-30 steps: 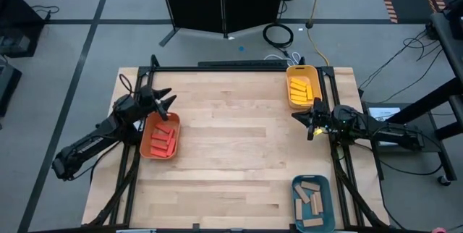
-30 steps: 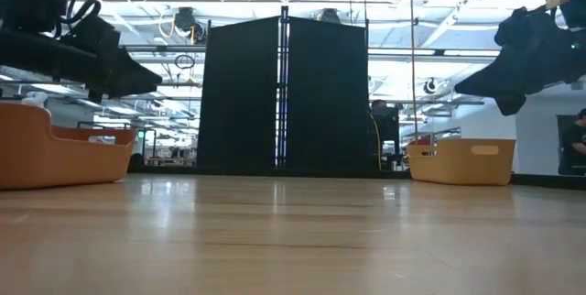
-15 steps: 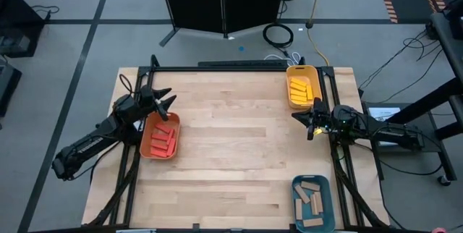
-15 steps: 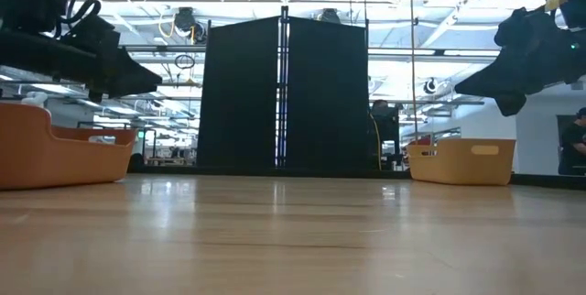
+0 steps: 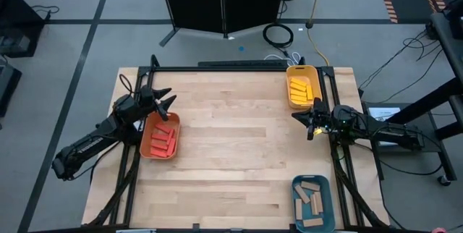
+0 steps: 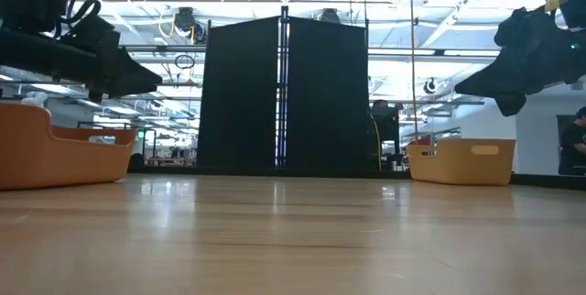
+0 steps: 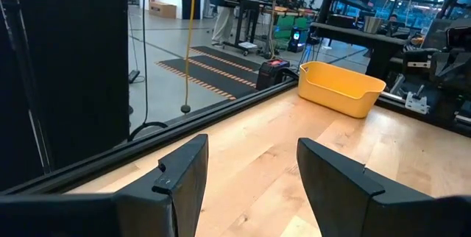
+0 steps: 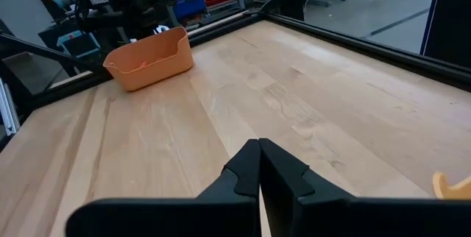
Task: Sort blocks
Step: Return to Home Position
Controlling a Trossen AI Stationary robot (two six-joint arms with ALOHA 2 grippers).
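Wood, painted or plain: red blocks (image 5: 162, 138) are laid in the orange tray (image 5: 160, 156), yellow blocks (image 5: 300, 88) in the yellow tray (image 5: 299, 67), and tan blocks (image 5: 311, 202) in the teal tray (image 5: 312, 179). They are judged light, stiff and smooth, best pinched across the narrow sides. Left gripper (image 5: 171, 99) is held spread beside the orange tray. Right gripper (image 8: 259, 143) is clenched on nothing near the yellow tray.

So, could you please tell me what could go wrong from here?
1. The open left gripper hangs by the orange tray's far end; a low move could clip its rim and spill red blocks.
2. The shut right gripper sits close to the yellow tray and might nudge it.
3. The teal tray lies at the table's near edge; a bump could push it off.
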